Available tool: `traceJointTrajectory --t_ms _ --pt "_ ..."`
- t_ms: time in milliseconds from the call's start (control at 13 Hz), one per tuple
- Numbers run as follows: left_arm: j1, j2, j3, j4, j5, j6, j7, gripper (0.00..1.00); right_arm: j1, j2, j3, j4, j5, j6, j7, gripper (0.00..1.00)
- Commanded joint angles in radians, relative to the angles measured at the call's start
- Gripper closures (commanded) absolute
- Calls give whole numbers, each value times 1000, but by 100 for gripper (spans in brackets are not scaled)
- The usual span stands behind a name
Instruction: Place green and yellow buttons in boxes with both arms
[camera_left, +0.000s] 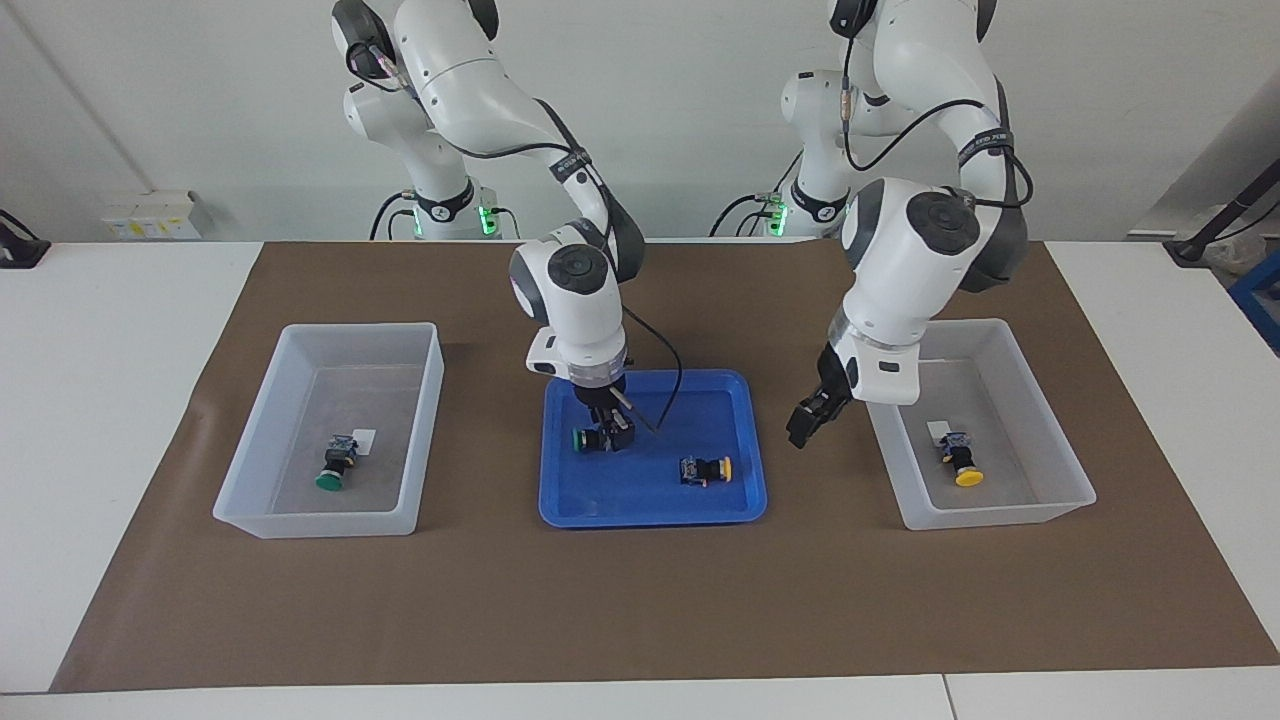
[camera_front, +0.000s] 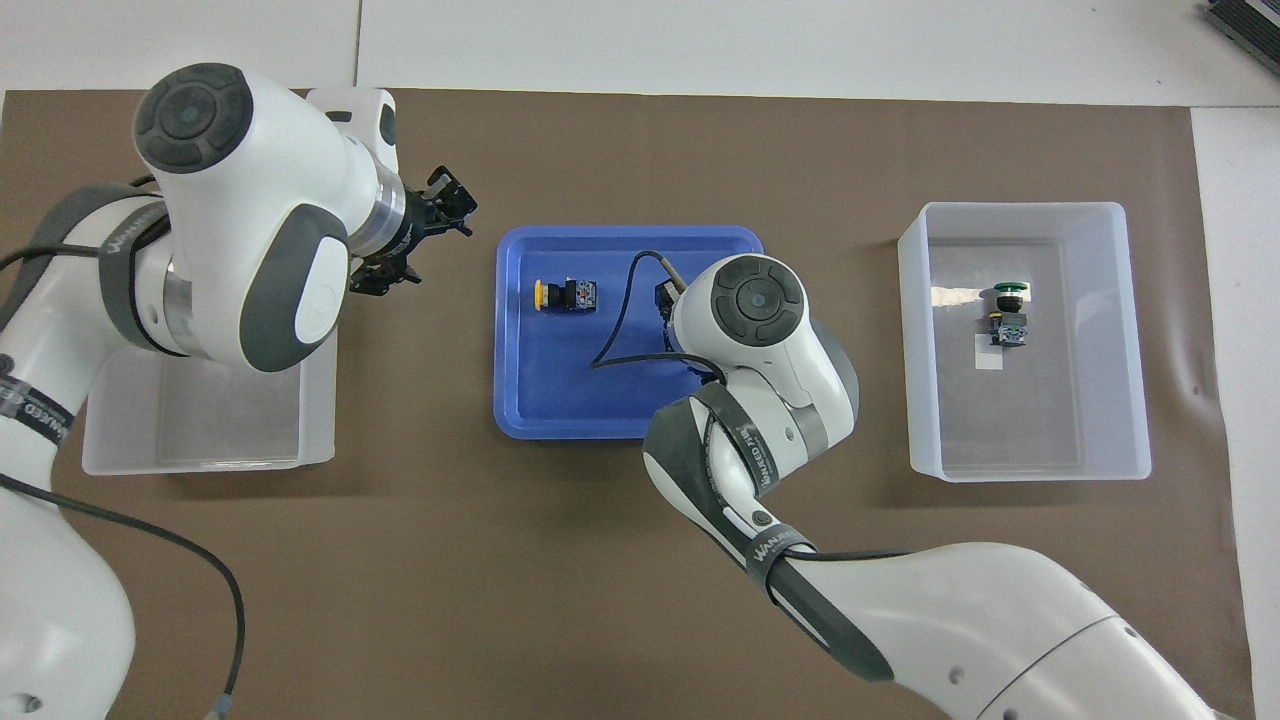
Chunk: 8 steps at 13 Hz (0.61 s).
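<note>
Right gripper (camera_left: 607, 432) closing on green button (camera_left: 590, 439) in blue tray (camera_left: 745, 500) – shallow grip, may slip on lift. Left gripper (camera_left: 806, 425) apart, over mat at tray's 3 o'clock in facing view.

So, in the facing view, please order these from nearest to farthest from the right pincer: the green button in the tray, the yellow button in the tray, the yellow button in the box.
1. Green button in the tray, right at the right pincer.
2. Yellow button in the tray, beside it.
3. Yellow button in the box, toward the left arm's end.
</note>
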Motion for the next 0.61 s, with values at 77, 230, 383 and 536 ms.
traceJointTrajectory --t_ms 77,230,383,536 --pt "-54 -55 17 -158 -13 180 -204 24 -9 -3 6 -8 12 24 4 100" --pt "-86 -52 17 -209 -13 255 -265 24 -13 -28 1 -3 12 -2 -2 100" --pt "-118 -33 17 -244 -13 323 -317 24 -45 -92 3 -3 12 -71 -45 100" --pt "-158 -3 17 -258 -13 366 -382 24 -85 -152 3 -8 12 -149 -144 100"
